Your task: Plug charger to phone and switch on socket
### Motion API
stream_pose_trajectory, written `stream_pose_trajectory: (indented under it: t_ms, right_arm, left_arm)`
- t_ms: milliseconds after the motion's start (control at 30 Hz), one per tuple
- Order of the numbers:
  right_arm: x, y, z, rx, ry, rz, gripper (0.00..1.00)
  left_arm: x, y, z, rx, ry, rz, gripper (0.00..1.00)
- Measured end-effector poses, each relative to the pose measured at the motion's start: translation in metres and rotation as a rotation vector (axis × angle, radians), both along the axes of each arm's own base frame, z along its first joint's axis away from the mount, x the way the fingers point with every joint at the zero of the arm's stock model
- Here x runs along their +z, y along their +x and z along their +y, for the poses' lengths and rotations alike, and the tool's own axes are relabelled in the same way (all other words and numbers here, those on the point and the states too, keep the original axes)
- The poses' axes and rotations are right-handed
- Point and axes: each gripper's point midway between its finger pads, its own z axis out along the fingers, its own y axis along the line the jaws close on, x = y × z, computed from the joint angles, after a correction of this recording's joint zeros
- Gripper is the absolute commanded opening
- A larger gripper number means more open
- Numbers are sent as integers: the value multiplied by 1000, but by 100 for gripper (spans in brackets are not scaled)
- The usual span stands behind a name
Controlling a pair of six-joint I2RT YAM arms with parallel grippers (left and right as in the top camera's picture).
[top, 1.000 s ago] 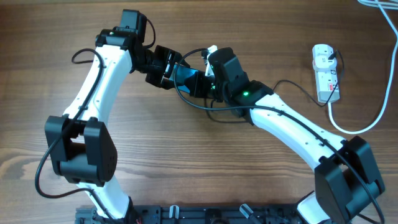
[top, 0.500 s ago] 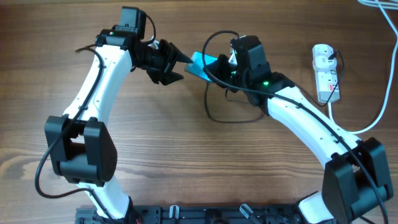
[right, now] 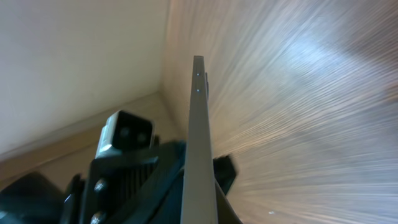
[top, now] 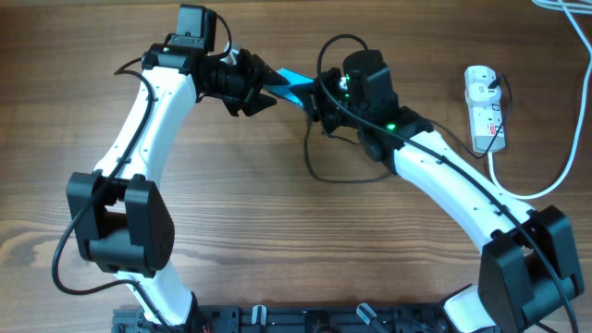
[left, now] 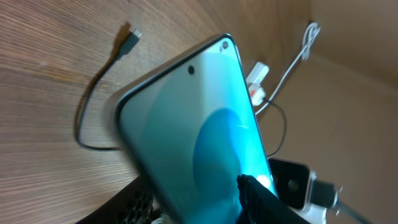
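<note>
Above the far middle of the table (top: 277, 250), the phone (top: 294, 81) hangs clear of the wood between the two arms, tilted, its cyan screen lit. The left gripper (top: 266, 86) meets it at one end. From the left wrist camera the screen fills about a quarter of the view, and one black finger (left: 258, 196) overlaps its lower edge, with more dark gripper body at the opposite lower corner. So those jaws stand apart with the phone between them, but whether they actually press on it I cannot tell.

The right gripper (top: 317, 92) has the other end. Its jaws are drawn right together on the phone's thin body, and its wrist camera looks straight along the phone, edge-on, a narrow grey strip running up the middle of the picture.

The charger (top: 319, 171) is in neither gripper. Its black cable lies in a loose loop on the table under the right arm, and the small plug tip (left: 132, 36) rests free on the wood, apart from the phone.

The socket (top: 485, 109) lies flat near the table's right edge, well apart from both grippers, with its white cord (top: 546, 185) curving off beside it. The switch is too small to read.
</note>
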Motion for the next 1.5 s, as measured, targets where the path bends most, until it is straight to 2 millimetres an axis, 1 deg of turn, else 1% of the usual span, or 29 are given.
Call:
stream_pose_trajectory:
  t_ms: [33,167,267,400,500,600,667,800,867,967,1133,1233,1300,1333,1367,1400,1433,1500]
  right_arm:
    - [5,-2,7,4,21,-7,4]
    - [11,-3,16,-22,66,11,4]
    - [13,-2,17,-43,88,22,5]
    - [15,0,17,-63,103,30,4]
    - [15,0,17,-71,113,41,4]
    - [18,2,17,-85,130,42,4]
    - [19,3,16,-103,152,60,4]
    - [23,6,15,-135,194,86,4]
    - [25,9,13,-158,225,108,5]
    - [27,11,12,-195,275,154,4]
    - [28,11,12,-204,289,168,5]
    - [29,13,11,-205,291,159,17]
    - [32,12,13,-165,269,118,33]
    - [34,10,16,-142,268,104,38]
    - [36,6,21,-113,269,96,47]
    - [38,1,25,-80,258,80,52]
    - [39,-4,30,-50,250,65,56]
    - [41,-8,34,-2,216,16,71]
  left_arm:
    - [1,1,0,12,-5,5,46]
    - [2,5,-1,59,-22,39,41]
    - [4,9,-1,92,-37,58,38]
    - [7,13,-2,146,-60,97,35]
    - [8,15,-2,175,-71,124,31]
    - [9,16,-2,190,-79,133,23]
    - [10,18,-2,203,-86,137,22]
    - [14,22,-3,221,-103,138,12]
    - [17,25,-4,223,-114,124,4]
    - [20,27,-5,228,-125,121,4]
    - [21,28,-5,234,-129,122,4]
    - [24,30,-6,233,-138,108,4]
    - [25,32,-6,234,-142,97,4]
    - [26,34,-6,236,-139,85,4]
    - [26,36,-5,237,-134,74,4]
    - [25,37,-4,229,-125,55,4]
    - [23,37,-3,223,-105,39,4]
    - [15,35,3,216,-50,26,4]
